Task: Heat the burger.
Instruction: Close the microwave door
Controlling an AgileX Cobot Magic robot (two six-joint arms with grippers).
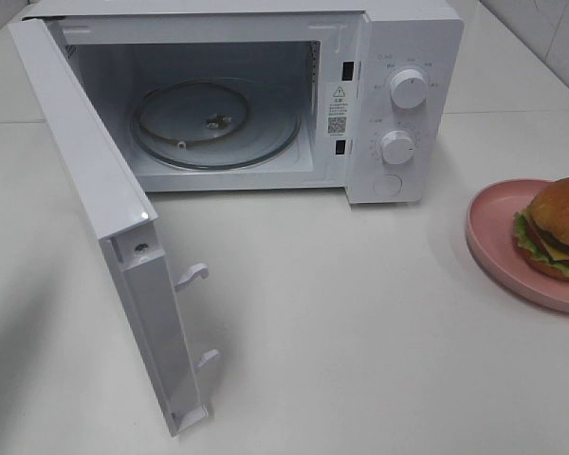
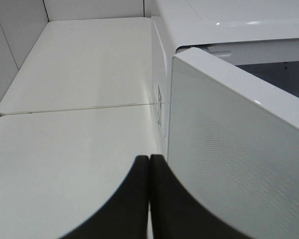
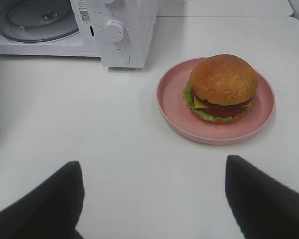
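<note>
The microwave [image 1: 266, 95] is seen on the white table [image 1: 360, 313] with its door [image 1: 104, 218] swung wide open, and the glass turntable [image 1: 213, 123] inside is bare. The burger [image 3: 222, 87] is placed on a pink plate [image 3: 169, 94], which is found on the table beside the microwave, on the side of the two knobs [image 1: 403, 118], and apart from it. The right gripper [image 3: 152, 199] is held above the table near the plate, released, with its fingers spread wide. The left gripper [image 2: 148, 199] is seen clenched, its fingers pressed together, just beside the outer face of the microwave door.
</note>
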